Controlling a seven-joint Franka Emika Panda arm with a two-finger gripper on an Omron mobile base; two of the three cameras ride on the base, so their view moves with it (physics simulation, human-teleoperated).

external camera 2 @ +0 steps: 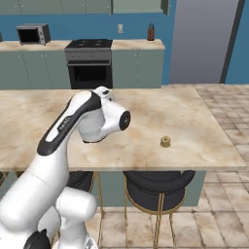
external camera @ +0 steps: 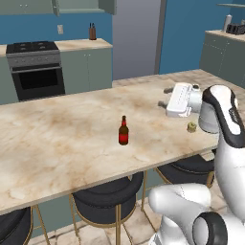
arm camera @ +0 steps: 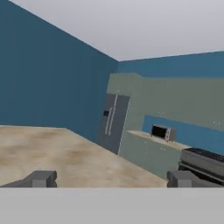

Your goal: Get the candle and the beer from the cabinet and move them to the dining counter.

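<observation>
The dark brown glass beer bottle with a red label (external camera: pixel 123 131) stands upright on the long beige veined marble dining counter (external camera: pixel 57 139), out in the middle of the top and somewhat toward the near edge, above the black round stools on gold legs (external camera: pixel 107 198). The tiny tan-beige candle (external camera 2: pixel 166 141) sits on the same marble top close to its near edge and toward its right end, well apart from the bottle; in the left base view it shows just beside the arm's white wrist (external camera: pixel 191 127). The white arm's two-finger gripper (external camera: pixel 166 97) hangs above the right part of the counter, turned roughly level, its jaws spread wide and holding nothing; in the hand view its two dark fingertips (arm camera: pixel 41 178) rise far apart over the marble surface, looking across the room. Beyond the counter, against the blue wall, stand a black stove with an oven (external camera: pixel 36 67), grey-green base cabinets (external camera: pixel 88 67), a silver microwave (external camera 2: pixel 33 33) on the far worktop, and a tall grey refrigerator (arm camera: pixel 114 120).
</observation>
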